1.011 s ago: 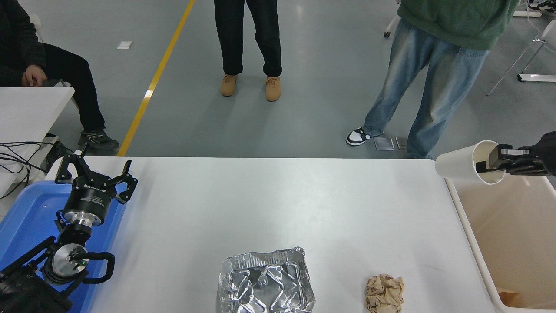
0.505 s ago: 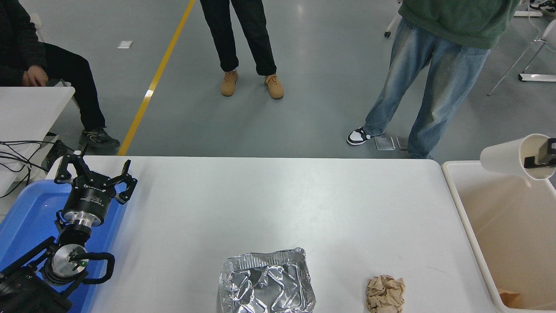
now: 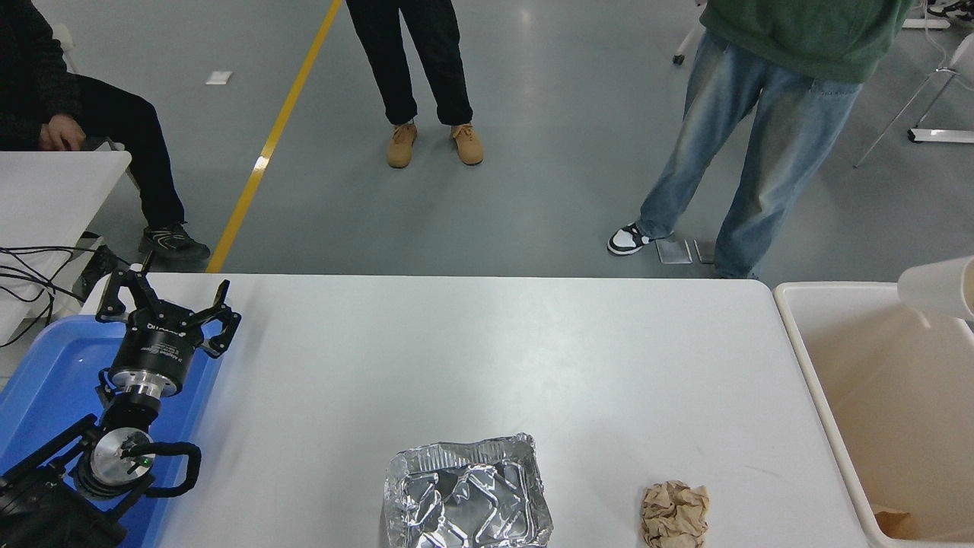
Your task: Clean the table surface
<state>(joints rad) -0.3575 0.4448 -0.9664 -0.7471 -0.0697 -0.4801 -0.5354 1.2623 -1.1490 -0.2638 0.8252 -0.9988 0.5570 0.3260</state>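
Observation:
The wide white table surface [image 3: 494, 342] fills the middle of the head view. A crumpled foil tray [image 3: 466, 495] sits at its front middle and a crumpled brown paper ball [image 3: 674, 514] lies at its front right. A white paper cup [image 3: 937, 287] hangs on its side over the beige bin at the right edge; the right gripper holding it is out of the frame. My left gripper [image 3: 163, 303] is parked over the blue tray at the lower left, its fingers spread open and empty.
A beige bin [image 3: 822, 396] stands against the table's right edge with a brown scrap in its bottom. A blue tray [image 3: 46, 380] sits at the left. A smaller white table [image 3: 53, 190] stands at the far left. Three people are beyond the far side.
The right gripper has carried the white cup rightward, from the table's far right corner to over the bin, and has left the frame. The left arm has not moved.

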